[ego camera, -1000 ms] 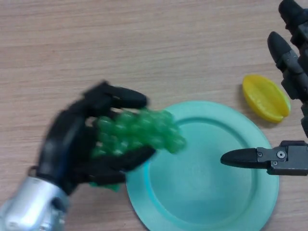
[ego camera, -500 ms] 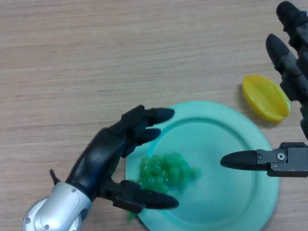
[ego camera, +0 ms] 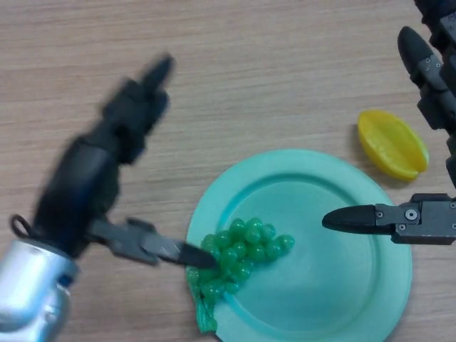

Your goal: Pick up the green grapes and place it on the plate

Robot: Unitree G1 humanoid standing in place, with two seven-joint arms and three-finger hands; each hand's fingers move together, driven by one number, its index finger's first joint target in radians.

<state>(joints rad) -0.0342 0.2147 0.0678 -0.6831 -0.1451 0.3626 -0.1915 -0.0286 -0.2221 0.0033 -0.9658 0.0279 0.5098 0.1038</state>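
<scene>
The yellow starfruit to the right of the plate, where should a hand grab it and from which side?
Judging by its shape, grip the yellow starfruit across its narrow width, from above. It lies flat on the table, long axis slanting, clear of the plate. The right hand, open, is nearest.

And the left hand [ego camera: 92, 185] has let go! A second ago its fingers were wrapped round the green grapes [ego camera: 239, 251] over the plate's left edge; now they are spread straight, the hand pulled back toward the surface's left edge, with only the thumb tip at the bunch. The grapes have dropped onto the plate's left part, resting there free of the grasp, a few at the lower end spilling over the rim toward the surface's near edge.
</scene>
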